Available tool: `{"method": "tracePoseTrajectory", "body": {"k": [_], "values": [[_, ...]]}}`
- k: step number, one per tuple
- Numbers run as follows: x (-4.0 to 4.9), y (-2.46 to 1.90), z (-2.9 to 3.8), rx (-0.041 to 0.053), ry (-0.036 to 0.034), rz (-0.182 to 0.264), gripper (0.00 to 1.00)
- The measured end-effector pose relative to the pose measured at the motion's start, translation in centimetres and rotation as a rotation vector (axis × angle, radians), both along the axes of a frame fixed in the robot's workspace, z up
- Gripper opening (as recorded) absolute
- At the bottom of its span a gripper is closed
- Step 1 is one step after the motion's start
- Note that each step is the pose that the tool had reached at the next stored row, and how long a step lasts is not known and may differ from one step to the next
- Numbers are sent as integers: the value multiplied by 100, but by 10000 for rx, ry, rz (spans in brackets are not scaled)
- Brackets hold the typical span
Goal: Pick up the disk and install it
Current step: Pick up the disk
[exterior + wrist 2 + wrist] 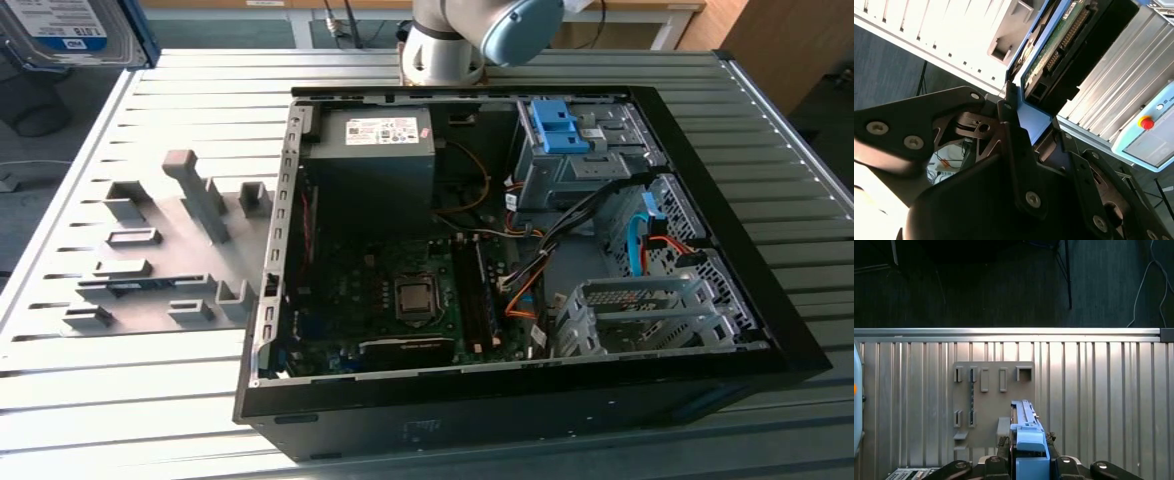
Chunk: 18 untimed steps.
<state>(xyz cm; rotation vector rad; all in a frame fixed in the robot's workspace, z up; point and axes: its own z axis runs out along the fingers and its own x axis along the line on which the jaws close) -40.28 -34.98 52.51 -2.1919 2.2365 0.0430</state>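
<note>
The exterior view shows an open computer case [534,250] lying on a ribbed metal table [160,400], with the arm's base [447,45] at the far edge. The disk [67,30] appears in the far corner on the exterior view's left, well apart from the case, label side showing. On the exterior view's left of the case lies a grey holder plate [160,250] whose slots show no disk. Inside the case, the metal drive cage [641,315] at the near corner on the exterior view's right holds no disk either.

In the second wrist view, the gripper [1031,127] is closed on the disk [1054,47]. Its dark fingers [1009,117] press on the blue rail, and the green circuit board faces the camera. A control pendant [1149,130] with a red button lies beyond.

In the first wrist view, the disk [1026,432] is seen edge-on between the fingers [999,462] of the gripper [1028,465], in front of the holder plate [989,400].

As a judgement, the pick-up is done, since the disk is clamped and out of the plate. The install has not yet been done, as the disk is nowhere near the cage.
</note>
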Motion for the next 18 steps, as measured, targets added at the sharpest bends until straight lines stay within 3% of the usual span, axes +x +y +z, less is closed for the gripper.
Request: {"method": "tracePoseTrajectory", "body": {"k": [18], "values": [[177, 0, 0, 0, 0, -1, 36]]}}
